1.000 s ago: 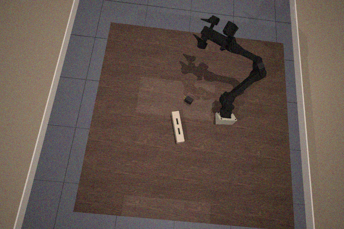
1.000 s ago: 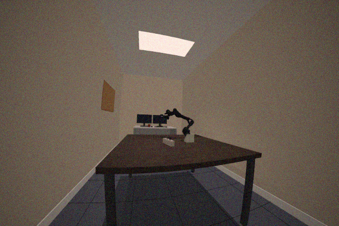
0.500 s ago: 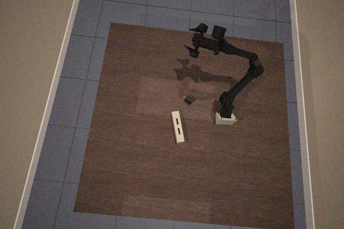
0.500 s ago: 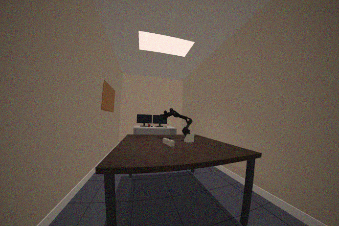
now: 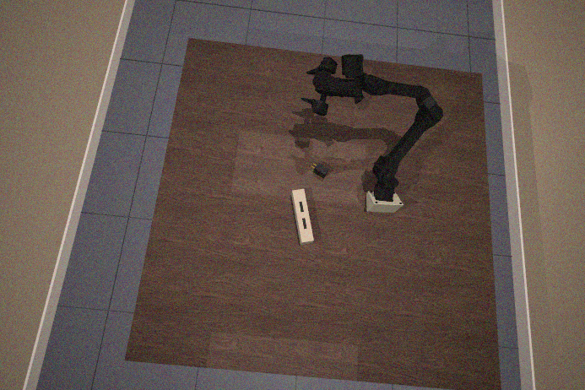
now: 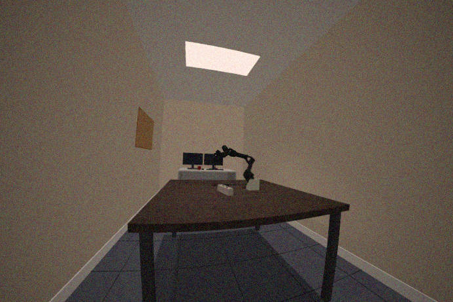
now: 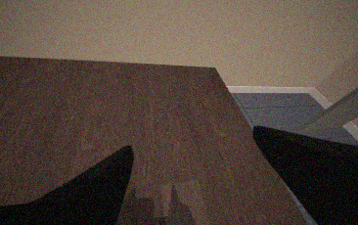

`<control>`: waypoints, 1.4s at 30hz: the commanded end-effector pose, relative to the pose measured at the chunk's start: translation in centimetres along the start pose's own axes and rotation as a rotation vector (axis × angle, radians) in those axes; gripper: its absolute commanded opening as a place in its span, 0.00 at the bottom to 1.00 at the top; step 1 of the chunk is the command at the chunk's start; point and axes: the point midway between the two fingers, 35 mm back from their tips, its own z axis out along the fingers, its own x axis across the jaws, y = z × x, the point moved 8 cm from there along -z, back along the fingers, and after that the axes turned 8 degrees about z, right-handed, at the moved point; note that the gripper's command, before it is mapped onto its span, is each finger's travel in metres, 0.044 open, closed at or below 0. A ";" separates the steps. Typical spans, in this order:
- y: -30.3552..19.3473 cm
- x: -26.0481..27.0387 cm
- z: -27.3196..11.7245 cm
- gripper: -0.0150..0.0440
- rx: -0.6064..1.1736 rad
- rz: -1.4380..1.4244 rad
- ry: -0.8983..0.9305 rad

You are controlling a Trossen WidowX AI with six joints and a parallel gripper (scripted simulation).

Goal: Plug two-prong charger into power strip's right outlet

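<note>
Two-prong charger (image 5: 321, 170): small, dark, blocky body, yellowish prongs; lying on counter (image 5: 238, 294) (image 6: 198, 210) (image 7: 98, 112), prongs toward upper left in top view, unplugged, near strip's upper end, apart from it. Power strip (image 5: 302, 216) (image 6: 225, 189): long, narrow, whitish block; two dark outlets in upward face, both unoccupied; lying flat, slightly slanted in top view.

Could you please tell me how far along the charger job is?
Nothing looks done: the charger lies on the table, apart from the power strip. Nothing is in hand; the open pincer is raised. Grasping, aligning and pushing both prongs straight in remain.
</note>
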 end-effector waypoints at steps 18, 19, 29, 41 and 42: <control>-1.8 7.7 2.8 1.00 0.245 0.188 0.211; -1.9 8.0 2.8 1.00 0.259 0.197 0.218; -3.2 11.1 3.4 1.00 0.410 0.277 0.262; -5.2 14.3 3.6 1.00 0.604 0.361 0.266; -5.3 14.6 3.6 1.00 0.621 0.368 0.263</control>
